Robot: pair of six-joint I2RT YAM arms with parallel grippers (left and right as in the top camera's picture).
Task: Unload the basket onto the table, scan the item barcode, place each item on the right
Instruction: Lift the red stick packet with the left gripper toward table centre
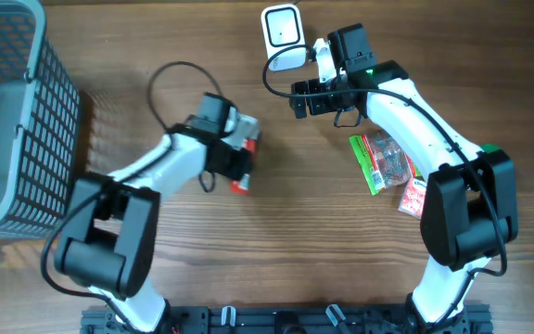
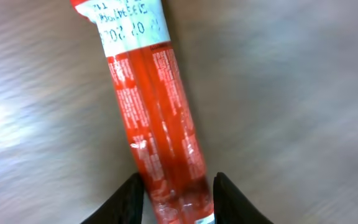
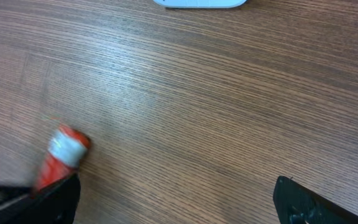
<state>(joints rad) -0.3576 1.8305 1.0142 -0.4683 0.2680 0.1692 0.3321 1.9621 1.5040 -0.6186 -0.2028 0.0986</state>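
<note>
On the far left sits one grey basket (image 1: 7, 111). It is right next to the left arm on the wooden table (image 1: 156, 37).

Next comes the left gripper (image 1: 237, 158). It is closed on the red tube (image 1: 240, 186), near the middle of the table. In the left wrist view its two fingers (image 2: 128, 198) press on both sides of the tube's near end. The rest of the tube (image 2: 157, 118) points away from the gripper, with a white label at the far end. I count one tube.

The tube looks small and light. Its skin is shiny plastic, so it may be slippery. It looks soft and squishy inside, so a hard squeeze could dent it. I think the end is a good place to hold it, since that leaves the printed sides bare for the scanner.

Further right, at the top, stands one white scanner (image 1: 283, 32). Just beside it is the right gripper (image 1: 315, 97). Its jaws are wide open and hold nothing.

On the far right lie two snack packs, touching: one green pack (image 1: 378, 160) and one red and white pack (image 1: 415, 197).
</note>
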